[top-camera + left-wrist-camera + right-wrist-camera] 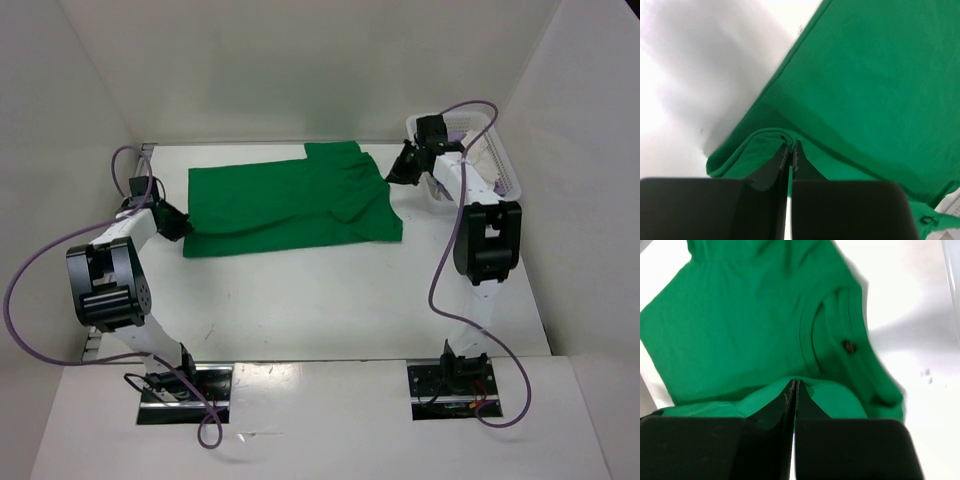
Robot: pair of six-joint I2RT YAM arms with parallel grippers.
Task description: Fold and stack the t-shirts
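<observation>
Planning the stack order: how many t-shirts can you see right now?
1. The green t-shirt lies on the table, pinched at opposite ends by the left gripper and right gripper. More may sit hidden in the basket.

The right claw [793, 385] has its two black fingers pressed together on a raised fold of the green t-shirt [740, 325]. Beyond the fingertips the shirt lies spread on the white counter [920, 340]. Its round collar [810, 335] faces up, with a small dark mark [848, 346] just inside it.
</observation>
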